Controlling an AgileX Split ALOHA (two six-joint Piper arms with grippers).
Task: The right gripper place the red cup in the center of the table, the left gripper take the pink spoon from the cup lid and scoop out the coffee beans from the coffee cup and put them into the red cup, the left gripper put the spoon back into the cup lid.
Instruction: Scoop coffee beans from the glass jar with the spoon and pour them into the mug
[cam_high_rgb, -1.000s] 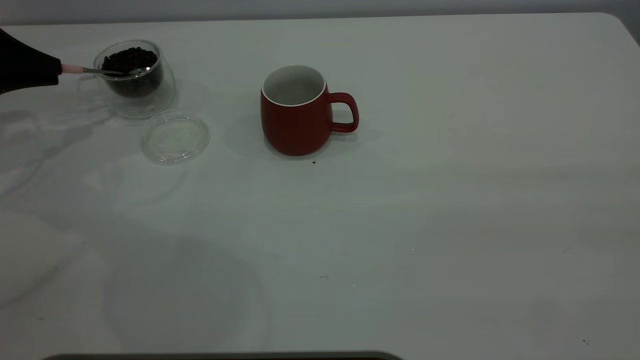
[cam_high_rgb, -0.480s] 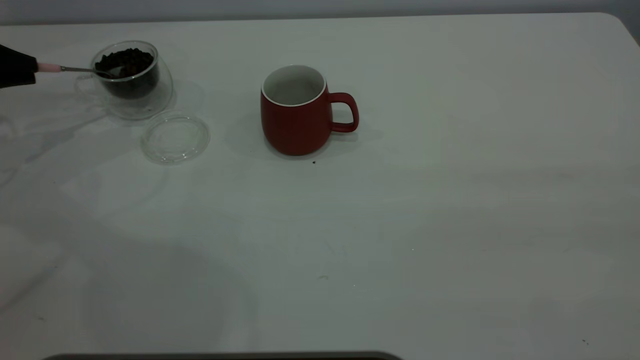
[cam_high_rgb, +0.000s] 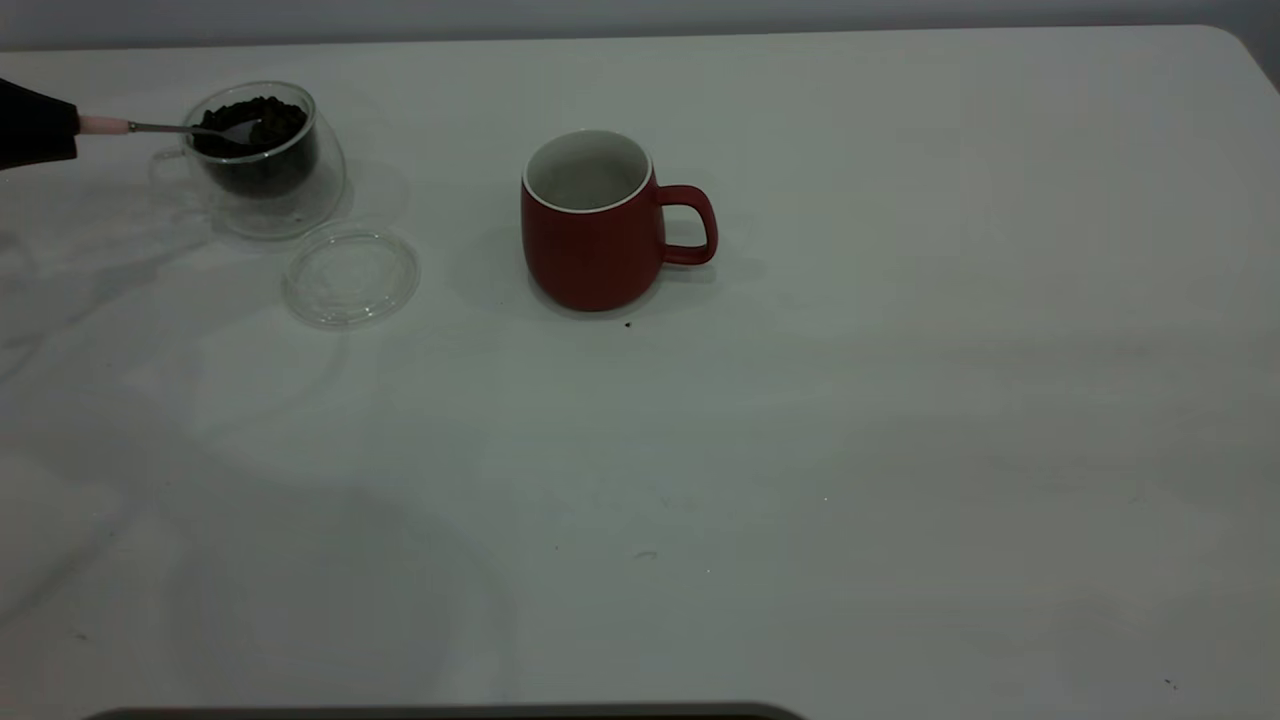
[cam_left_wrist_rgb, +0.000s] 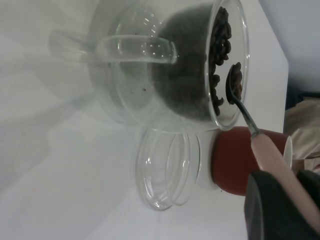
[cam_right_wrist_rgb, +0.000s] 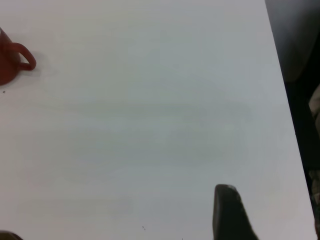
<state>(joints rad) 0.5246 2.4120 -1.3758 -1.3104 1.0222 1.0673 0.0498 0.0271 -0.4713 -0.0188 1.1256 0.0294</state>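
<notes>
Exterior view, white table (cam_high_rgb: 800, 450), grey wall behind, left tool (cam_high_rgb: 35, 125) clamping pink spoon (cam_high_rgb: 150, 127) over coffee cup (cam_high_rgb: 265, 160)

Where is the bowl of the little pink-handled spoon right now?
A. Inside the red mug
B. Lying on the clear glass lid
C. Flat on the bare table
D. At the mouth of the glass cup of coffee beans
D: the left claw holds the pink spoon with its bowl at the coffee cup's mouth, over the coffee beans.
</notes>
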